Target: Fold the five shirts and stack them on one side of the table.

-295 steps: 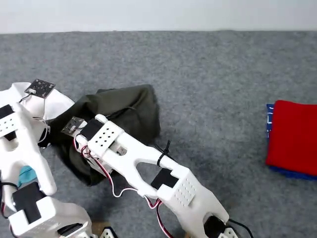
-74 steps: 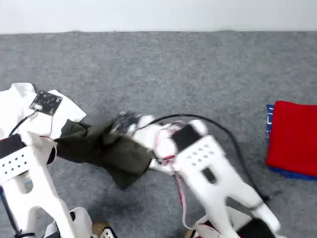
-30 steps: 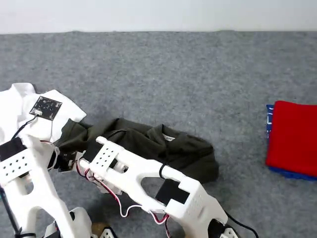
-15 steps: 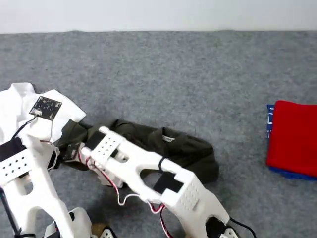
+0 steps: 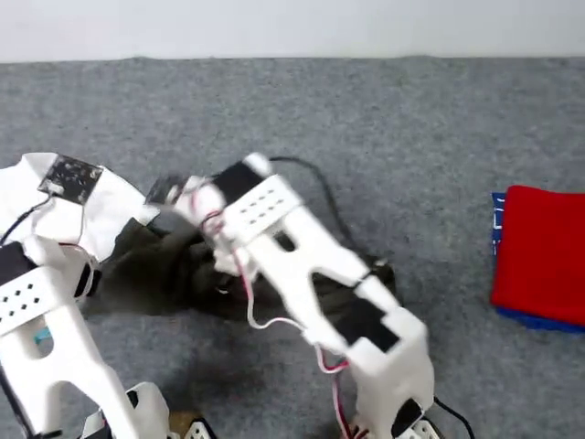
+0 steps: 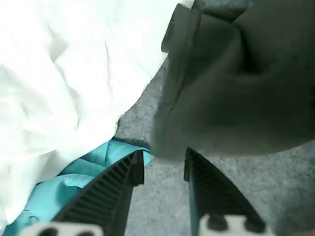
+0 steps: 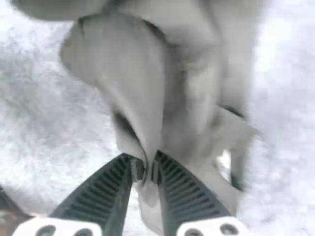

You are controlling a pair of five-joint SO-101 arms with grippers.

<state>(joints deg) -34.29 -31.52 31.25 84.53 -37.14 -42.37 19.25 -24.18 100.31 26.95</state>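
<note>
Right wrist view: right pincer (image 7: 146,169) almost closed, fold of dark green shirt (image 7: 147,98) pinched between tips, cloth bunched beyond. Left pincer (image 6: 162,164) parted, dark green shirt edge at tips, contact unclear; white shirt (image 6: 59,83), teal shirt (image 6: 83,172) beside. Dark green shirt crumpled left of worktop (image 5: 366,119) centre, overlapping white shirt. Red shirt (image 5: 541,251) folded atop blue shirt (image 5: 496,215), right edge.

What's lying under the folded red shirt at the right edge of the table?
A strip of blue fabric peeks out beneath the red shirt; the rest of it is covered.
</note>
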